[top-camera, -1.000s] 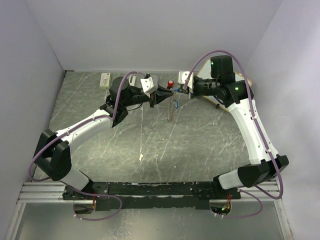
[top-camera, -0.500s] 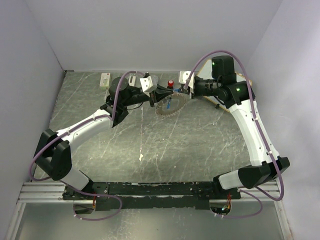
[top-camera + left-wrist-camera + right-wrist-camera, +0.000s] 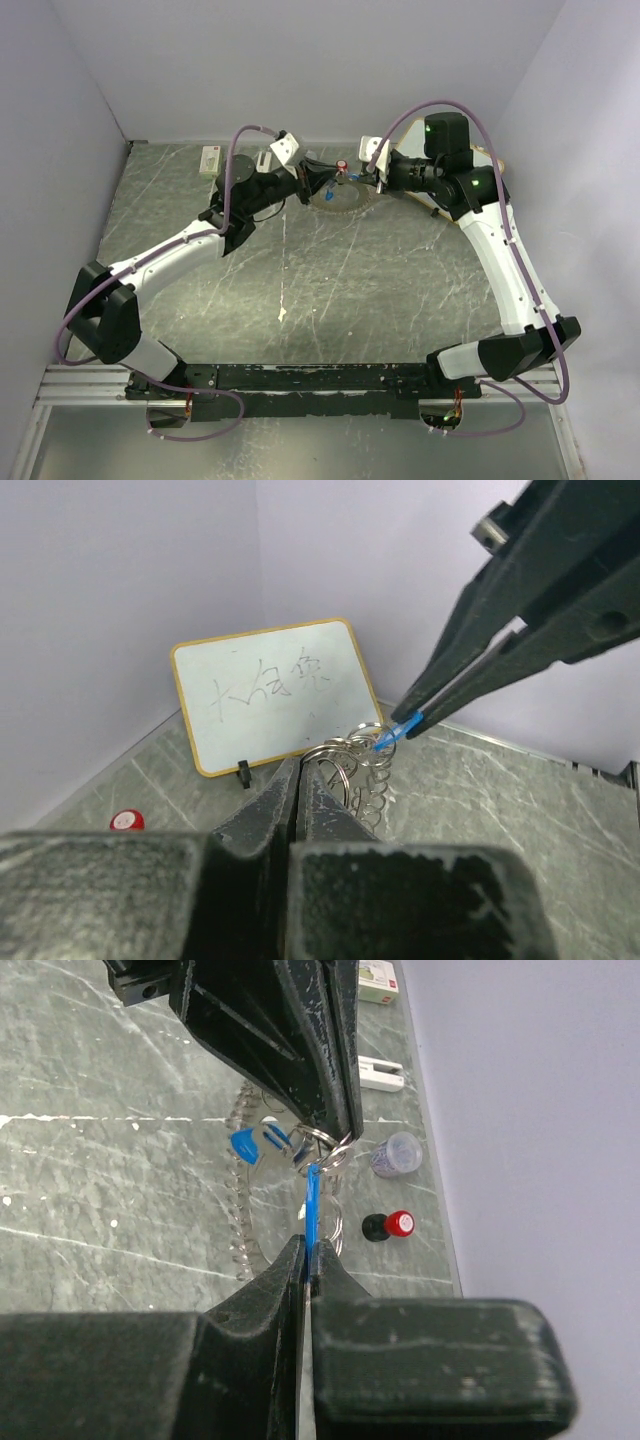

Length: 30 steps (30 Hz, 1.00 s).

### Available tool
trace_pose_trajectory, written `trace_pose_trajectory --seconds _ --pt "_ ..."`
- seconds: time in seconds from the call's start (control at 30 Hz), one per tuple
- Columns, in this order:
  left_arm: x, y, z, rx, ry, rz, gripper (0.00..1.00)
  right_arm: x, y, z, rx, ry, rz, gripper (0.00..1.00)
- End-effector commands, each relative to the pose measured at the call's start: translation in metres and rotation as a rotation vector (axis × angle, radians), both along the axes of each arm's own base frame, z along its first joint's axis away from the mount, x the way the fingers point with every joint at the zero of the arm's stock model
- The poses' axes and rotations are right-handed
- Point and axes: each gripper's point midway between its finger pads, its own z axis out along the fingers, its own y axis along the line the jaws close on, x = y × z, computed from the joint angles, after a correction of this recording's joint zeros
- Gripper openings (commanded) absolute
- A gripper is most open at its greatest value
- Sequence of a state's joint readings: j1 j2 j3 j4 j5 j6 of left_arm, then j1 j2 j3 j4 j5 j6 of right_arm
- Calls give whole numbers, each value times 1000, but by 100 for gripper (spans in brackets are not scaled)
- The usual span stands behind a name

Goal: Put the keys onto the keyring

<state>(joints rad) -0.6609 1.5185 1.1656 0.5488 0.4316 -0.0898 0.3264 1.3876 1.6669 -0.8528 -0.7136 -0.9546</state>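
One blue key [image 3: 313, 1200] pinched edge-on in the closed right gripper [image 3: 305, 1255], tip at a wire loop of the keyring [image 3: 340, 203] | left gripper [image 3: 300, 770] clamped shut on that loop | second key [image 3: 244, 1145] at 10 o'clock of the first | keyring above the counter [image 3: 350, 290]

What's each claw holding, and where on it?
Left claw pinches a small silver wire loop on the round toothed grey keyring. Right claw grips a flat blue key by its near end, tip toward that loop.
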Motion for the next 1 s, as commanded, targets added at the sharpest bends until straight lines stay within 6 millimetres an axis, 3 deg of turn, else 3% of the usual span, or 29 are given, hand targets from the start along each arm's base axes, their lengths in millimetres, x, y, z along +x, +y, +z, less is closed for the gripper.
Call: trace_pose_trajectory --seconds 0.0,0.27,0.57,0.97 --pt "22 24 20 -86 58 147 7 -10 -3 15 32 -27 -9 0" --pt "39 48 27 -202 158 232 7 -15 -3 -5 37 41 -16 0" --pt "42 62 37 -313 236 222 7 -16 2 -29 72 130 -28 0" --pt "38 68 46 -378 265 186 7 0 8 -33 129 198 -95 0"
